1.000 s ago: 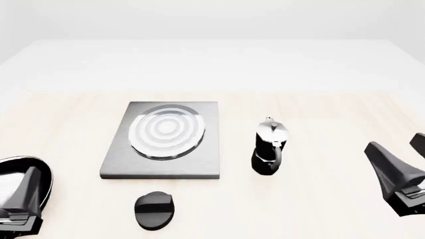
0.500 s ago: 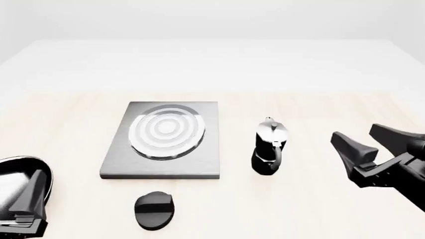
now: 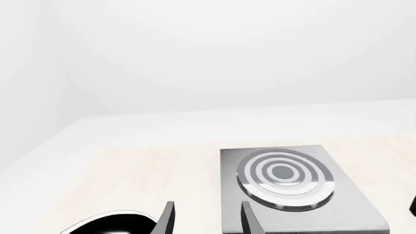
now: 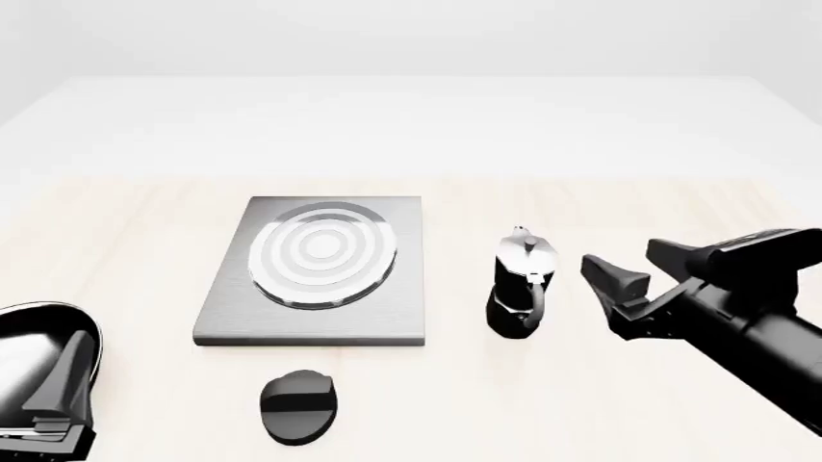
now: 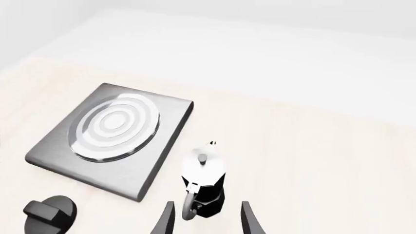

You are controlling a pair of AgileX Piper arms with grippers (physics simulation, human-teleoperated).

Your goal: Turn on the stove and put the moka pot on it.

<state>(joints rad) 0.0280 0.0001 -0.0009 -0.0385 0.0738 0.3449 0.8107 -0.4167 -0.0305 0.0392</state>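
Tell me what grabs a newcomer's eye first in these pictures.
The grey stove with its shiny ringed burner sits mid-table, a black knob lying apart on its near side. Right of it stands the moka pot, upright, handle toward the camera. The open right gripper hangs close beside the pot, not touching.

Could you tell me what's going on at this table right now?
Two robot arms are working on a stove job. The right gripper is open and reaching toward the moka pot, which stands upright on the table just right of the stove, not yet touched. The left gripper sits low at the near left, over a black frying pan, holding nothing. The black knob in front of the stove is untouched, and the burner is bare.
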